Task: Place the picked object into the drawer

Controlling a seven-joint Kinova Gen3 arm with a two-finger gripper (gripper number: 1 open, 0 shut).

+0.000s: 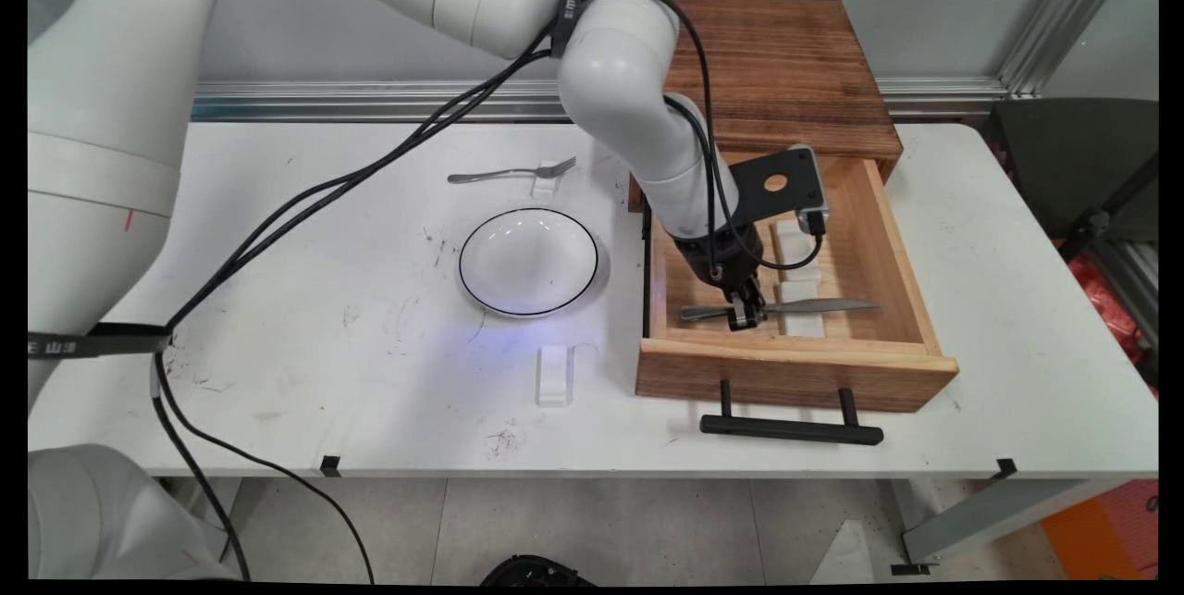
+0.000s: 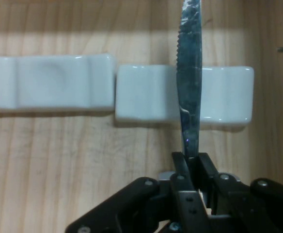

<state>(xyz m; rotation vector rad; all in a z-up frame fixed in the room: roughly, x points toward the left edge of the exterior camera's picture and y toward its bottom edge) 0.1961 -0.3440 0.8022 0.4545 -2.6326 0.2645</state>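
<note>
- My jaws [image 1: 746, 316] are closed tight on the knife [image 1: 814, 306], gripping it at the handle end.
- The knife lies across a white rest [image 2: 224, 92] inside the open wooden drawer [image 1: 888, 234]; a second white rest [image 2: 49, 82] sits just beside it.
- On the bench [image 1: 1017, 299], a white plate [image 1: 528, 262] sits near the drawer, with a fork [image 1: 513, 173] beyond it.

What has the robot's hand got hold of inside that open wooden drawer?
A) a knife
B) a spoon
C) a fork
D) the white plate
A: the gripper is closed on the knife, whose blade lies across a white rest in the drawer; the fork and plate sit out on the table.
</note>
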